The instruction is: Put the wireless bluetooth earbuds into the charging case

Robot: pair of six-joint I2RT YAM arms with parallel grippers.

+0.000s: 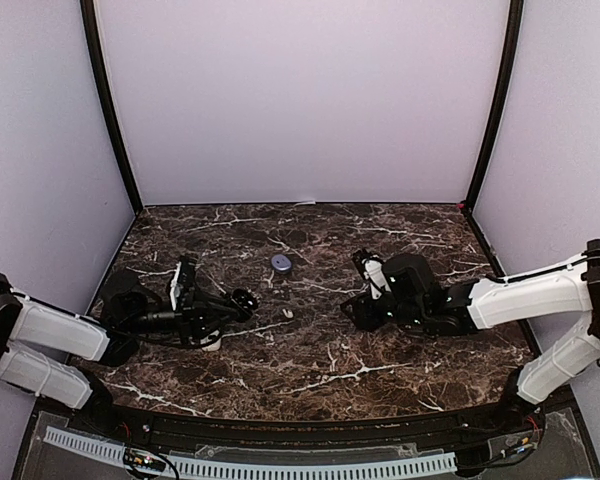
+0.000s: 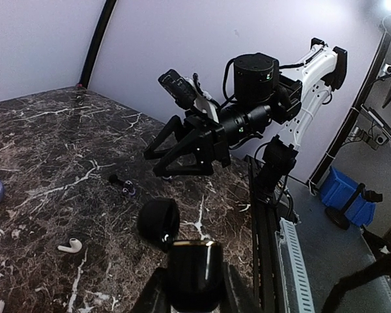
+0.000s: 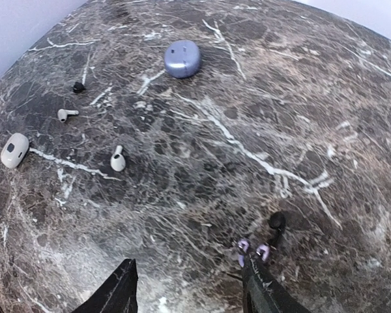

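Starting from the top view, the left gripper [image 1: 230, 305] is seen clenched on a black case [image 1: 243, 300], left of and nearer than the lavender case [image 1: 281, 262]. The right gripper [image 1: 360, 303] is held low to the right of it, and a white earbud [image 1: 287, 313] lies just nearer than it. In the left wrist view, the black case is gripped between the fingers [image 2: 238, 290], with what appears to be its lid swung open. A dark earbud [image 2: 122, 185] with purple tips is seen on the marble [image 2: 45, 140], well right of the lavender case. In the right wrist view, the fingers are spread, and the dark earbud lies just off one tip, not yet grasped. Two further white earbuds [image 3: 117, 158] and a white case [image 3: 14, 150] lie down-left of the lavender case. The earbuds are judged very light, rigid and smooth, so one could be squirted away by a closing pinch. The rounded body should be taken across its widest part, with the soft tip left free.
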